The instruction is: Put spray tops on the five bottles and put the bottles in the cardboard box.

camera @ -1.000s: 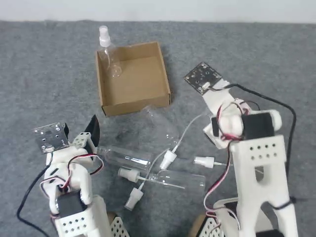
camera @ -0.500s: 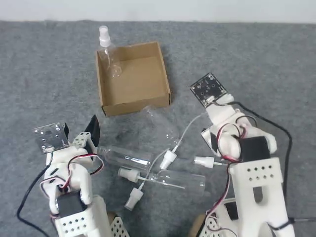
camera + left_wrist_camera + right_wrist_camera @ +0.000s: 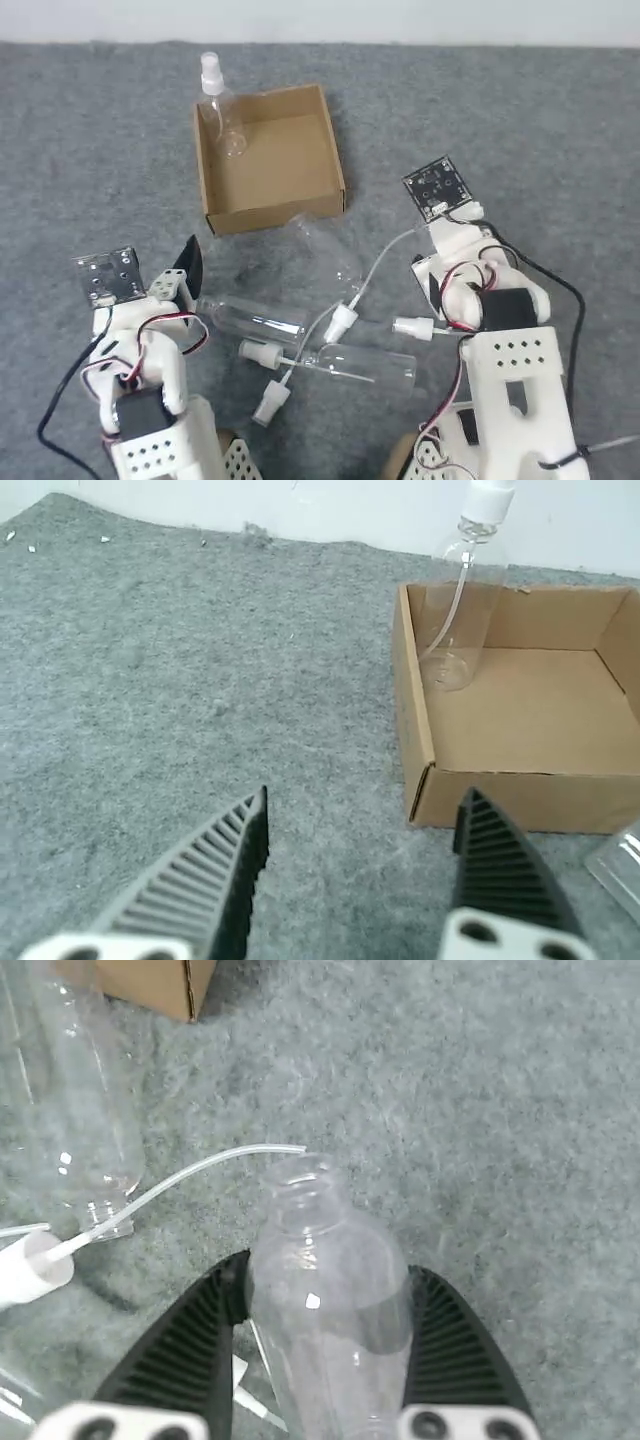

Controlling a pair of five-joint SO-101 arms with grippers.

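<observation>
Uncapped bottle (image 3: 318,1260) is clamped between the right fingers (image 3: 195,1345). Left fingers (image 3: 210,875) stand wide apart, holding nothing, facing the cardboard box (image 3: 500,800).

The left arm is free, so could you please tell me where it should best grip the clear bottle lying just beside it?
Take the bottle across the middle of its round body, coming straight down with the left gripper open across its width. It lies flat on its side, and a spray top sits close to its far end.
</observation>
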